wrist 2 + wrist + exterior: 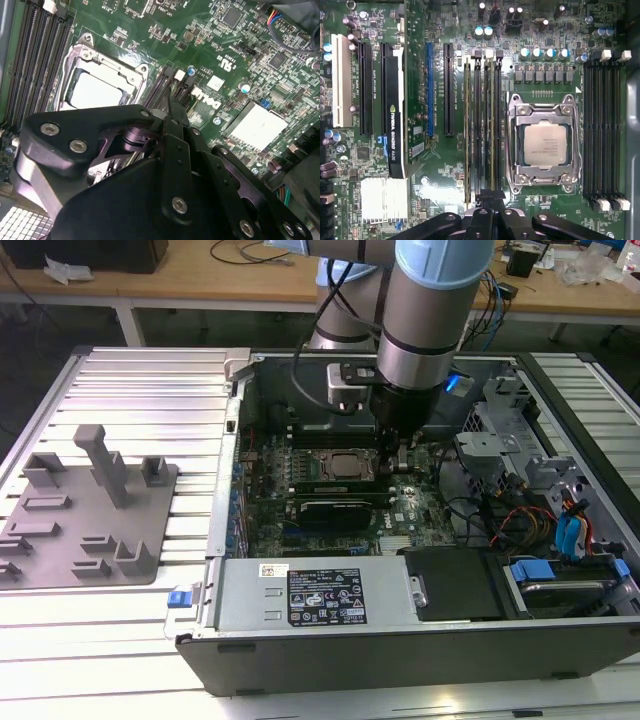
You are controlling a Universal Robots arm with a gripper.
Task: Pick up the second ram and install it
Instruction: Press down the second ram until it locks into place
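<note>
- In the exterior view, the claw (394,454) is seen lowered inside the open computer case (300,635), close above the motherboard and just beside the processor socket (340,465). A grey holder (90,510) lies on the surface (120,380), well apart from the claw.
- In the second wrist view, the claw (167,107) is shown pressed together, its tips meeting in a narrow point over the black slot strips (165,82) next to the processor socket (95,90). Whether a board edge is pinched between the tips cannot be told.
- In the first wrist view, the tips of the claw (489,198) are placed at one end of the slot group. The second ram (493,125) is taken to be the thin stick standing in the slot that runs straight away from the claw, between another stick (467,125) and the processor socket (542,145).
- The installing step is judged to be in hand: the ram appears already placed in its slot. A straight, even push is called for, so that both ends are locked.
</note>
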